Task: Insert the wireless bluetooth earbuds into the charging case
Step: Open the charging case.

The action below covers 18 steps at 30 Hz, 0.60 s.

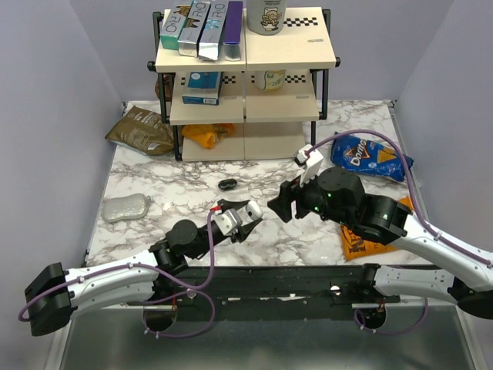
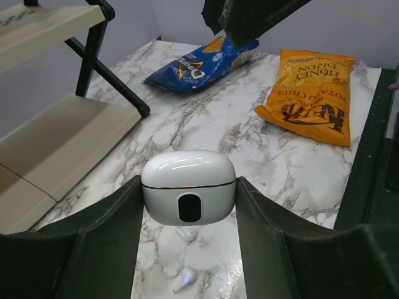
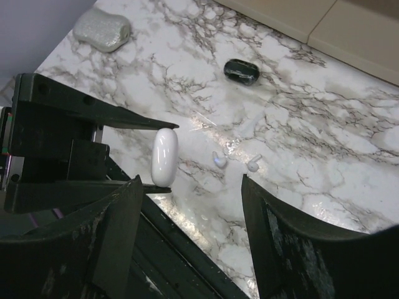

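The white charging case (image 2: 187, 171) hangs above the table with its lid closed, and my left gripper (image 2: 189, 185) is shut on its two sides. The right wrist view shows the same case (image 3: 164, 156) end on between the left fingers. Two small white wireless bluetooth earbuds (image 3: 219, 160) (image 3: 253, 164) lie side by side on the marble, just beyond the case. In the left wrist view both earbuds (image 2: 186, 233) (image 2: 185, 278) show below the case. My right gripper (image 3: 191, 180) hovers open above them with nothing between its fingers. In the top view my left gripper (image 1: 245, 214) and right gripper (image 1: 281, 206) face each other closely.
A black oval object (image 1: 226, 183) lies farther back, and a grey pouch (image 1: 125, 207) at the left. A three-tier shelf (image 1: 246, 54) with boxes stands at the back. A blue chip bag (image 1: 370, 158), an orange bag (image 1: 362, 243) and a brown bag (image 1: 141, 131) lie around.
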{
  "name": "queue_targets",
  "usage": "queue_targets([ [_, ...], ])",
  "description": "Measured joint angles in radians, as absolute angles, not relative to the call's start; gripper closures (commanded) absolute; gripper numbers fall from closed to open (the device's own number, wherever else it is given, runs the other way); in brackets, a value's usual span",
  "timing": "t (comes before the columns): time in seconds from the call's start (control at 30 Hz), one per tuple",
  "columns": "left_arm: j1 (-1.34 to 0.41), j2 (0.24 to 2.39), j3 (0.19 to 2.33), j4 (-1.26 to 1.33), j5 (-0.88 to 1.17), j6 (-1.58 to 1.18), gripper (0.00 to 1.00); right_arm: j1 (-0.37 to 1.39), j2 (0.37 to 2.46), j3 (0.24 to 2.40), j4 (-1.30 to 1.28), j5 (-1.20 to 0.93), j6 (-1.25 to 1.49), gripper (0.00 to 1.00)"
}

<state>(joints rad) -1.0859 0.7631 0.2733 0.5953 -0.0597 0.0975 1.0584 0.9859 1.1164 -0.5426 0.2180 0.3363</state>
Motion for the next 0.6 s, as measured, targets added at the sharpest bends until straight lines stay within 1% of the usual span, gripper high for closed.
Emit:
queue_targets([
  [0.27,-1.087,0.783,0.316,0.591,-0.079,0.213,1.00,1.058,1.064,1.172,-0.542,0.141,0.303,0.27],
  [0.6,-1.089,0.795,0.319,0.589,-0.080,0.240,1.00,1.058,1.179,1.205,-0.543,0.136,0.282,0.27],
])
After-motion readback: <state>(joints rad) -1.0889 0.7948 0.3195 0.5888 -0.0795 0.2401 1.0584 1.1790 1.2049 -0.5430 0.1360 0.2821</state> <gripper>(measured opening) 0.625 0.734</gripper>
